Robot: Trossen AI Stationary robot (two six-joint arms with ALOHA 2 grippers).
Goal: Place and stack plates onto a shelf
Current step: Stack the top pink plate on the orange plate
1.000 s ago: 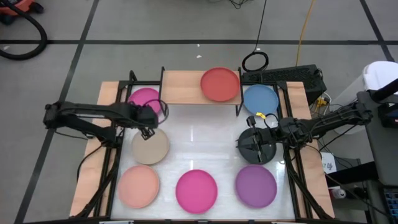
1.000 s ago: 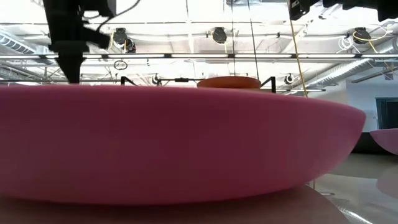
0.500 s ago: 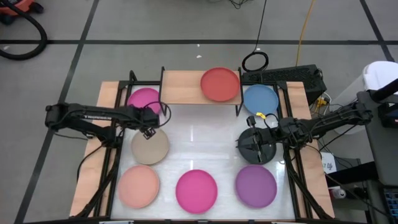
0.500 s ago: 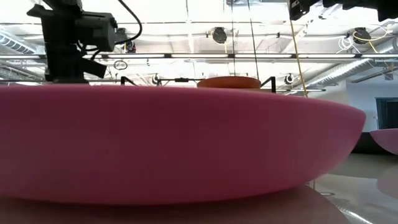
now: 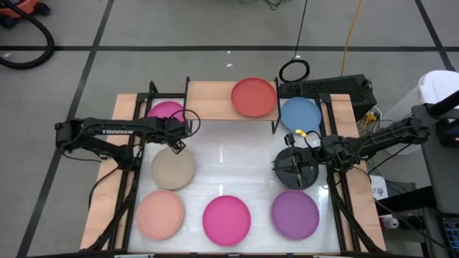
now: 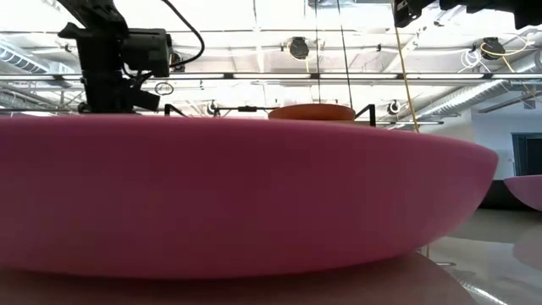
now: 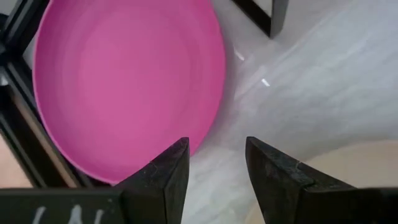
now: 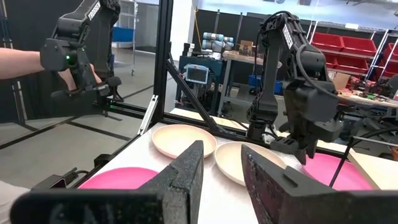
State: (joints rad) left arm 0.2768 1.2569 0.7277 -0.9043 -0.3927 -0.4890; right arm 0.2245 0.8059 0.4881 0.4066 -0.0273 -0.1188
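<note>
Left gripper (image 5: 176,140), fingers apart and empty, hovers between the magenta plate (image 5: 166,113) by the shelf (image 5: 209,99) and the beige plate (image 5: 173,168), likely picking next, needing descent onto a rim; right gripper (image 5: 294,166), parted, waits over the black plate (image 5: 289,178).

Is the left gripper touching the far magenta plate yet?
Apart. The left wrist view shows the left gripper open, white table between its fingertips, beside the magenta plate.

The shelf (image 5: 215,100) carries 1 red plate (image 5: 254,97); the white table (image 5: 229,161) holds 7 plates.
</note>
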